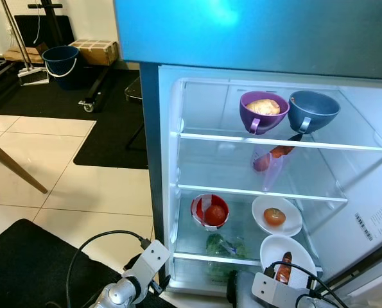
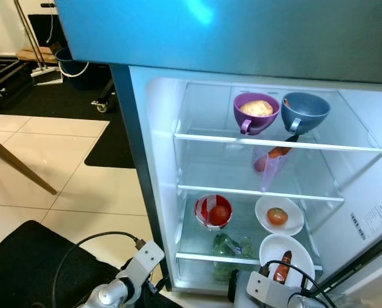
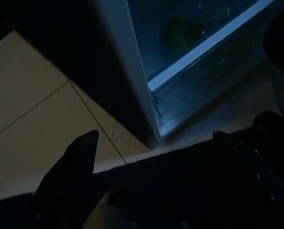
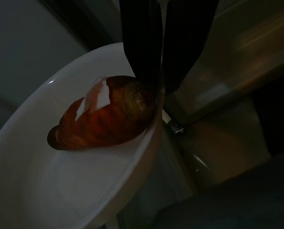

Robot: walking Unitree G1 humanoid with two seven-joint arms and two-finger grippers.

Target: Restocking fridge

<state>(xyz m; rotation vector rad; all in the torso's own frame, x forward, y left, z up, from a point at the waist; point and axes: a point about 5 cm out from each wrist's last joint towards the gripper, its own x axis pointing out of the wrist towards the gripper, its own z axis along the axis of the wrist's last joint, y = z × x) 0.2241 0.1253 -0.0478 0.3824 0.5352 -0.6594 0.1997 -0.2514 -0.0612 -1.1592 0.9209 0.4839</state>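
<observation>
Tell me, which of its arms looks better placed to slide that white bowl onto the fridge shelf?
The right. Its right gripper is pinched on the rim of the white bowl with an orange-brown sweet potato, right at the bottom shelf. The left gripper hangs open over the floor beside the fridge.

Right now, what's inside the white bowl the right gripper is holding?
The white bowl, pinched at its rim by the right gripper, holds one reddish-brown sweet potato. The bowl floor beneath it is covered; the rest looks bare.
</observation>
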